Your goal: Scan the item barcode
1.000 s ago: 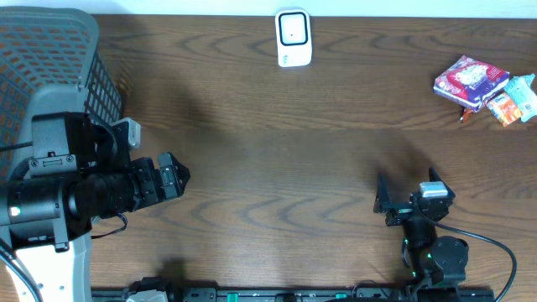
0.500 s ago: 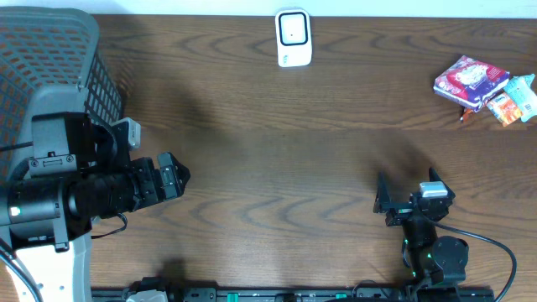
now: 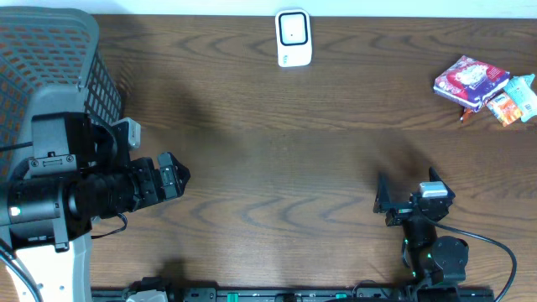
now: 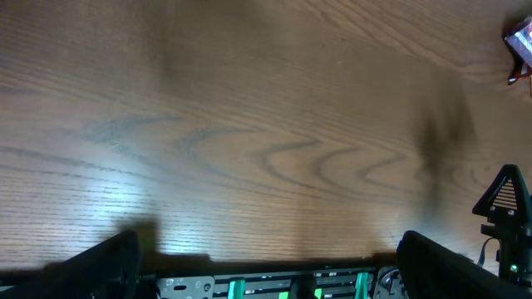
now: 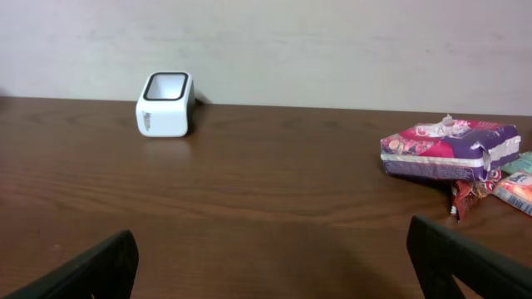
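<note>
A purple and red packet (image 3: 470, 80) lies at the table's far right, with smaller orange and teal packets (image 3: 513, 99) beside it. The right wrist view shows the purple packet (image 5: 449, 149) ahead on the right. A white barcode scanner (image 3: 294, 38) stands at the back centre, and it shows in the right wrist view as a scanner (image 5: 165, 104) ahead on the left. My left gripper (image 3: 178, 176) hangs open and empty over the left side of the table. My right gripper (image 3: 409, 191) is open and empty near the front right, well short of the packets.
A grey mesh basket (image 3: 50, 50) fills the back left corner beside the left arm. The left wrist view looks across bare wood to the right gripper (image 4: 507, 208), with a rail of black and green fittings (image 4: 274, 286) along the front edge.
</note>
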`<state>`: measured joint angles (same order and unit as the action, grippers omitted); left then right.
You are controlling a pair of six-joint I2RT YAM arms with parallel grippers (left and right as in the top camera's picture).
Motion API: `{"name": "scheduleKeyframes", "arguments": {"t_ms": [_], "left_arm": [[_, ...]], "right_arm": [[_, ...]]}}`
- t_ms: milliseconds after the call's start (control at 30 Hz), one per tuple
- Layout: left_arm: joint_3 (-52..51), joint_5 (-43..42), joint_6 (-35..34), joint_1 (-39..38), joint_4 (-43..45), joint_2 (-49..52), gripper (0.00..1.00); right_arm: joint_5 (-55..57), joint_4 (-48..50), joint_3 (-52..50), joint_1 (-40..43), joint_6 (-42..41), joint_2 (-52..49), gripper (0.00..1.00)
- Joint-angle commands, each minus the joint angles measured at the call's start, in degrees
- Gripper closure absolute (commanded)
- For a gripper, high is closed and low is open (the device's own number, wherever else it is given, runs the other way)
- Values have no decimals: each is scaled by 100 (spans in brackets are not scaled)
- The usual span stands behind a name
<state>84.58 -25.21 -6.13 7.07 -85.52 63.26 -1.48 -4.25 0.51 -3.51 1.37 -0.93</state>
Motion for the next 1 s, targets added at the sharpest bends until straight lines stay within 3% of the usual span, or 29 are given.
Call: {"name": "scheduleKeyframes", "arguments": {"t_ms": [0,700,967], "left_arm": [[-9,-24,31,20,-15,7,2],[-9,496,57,20,-9,151,2],[-282,490,361,-319,815,-385,2]], "right_arm": [[28,-15,-15,-20,85,61,1],[28,-15,-15,-20,85,61,1],[28,-15,-15,-20,85,61,1]]}}
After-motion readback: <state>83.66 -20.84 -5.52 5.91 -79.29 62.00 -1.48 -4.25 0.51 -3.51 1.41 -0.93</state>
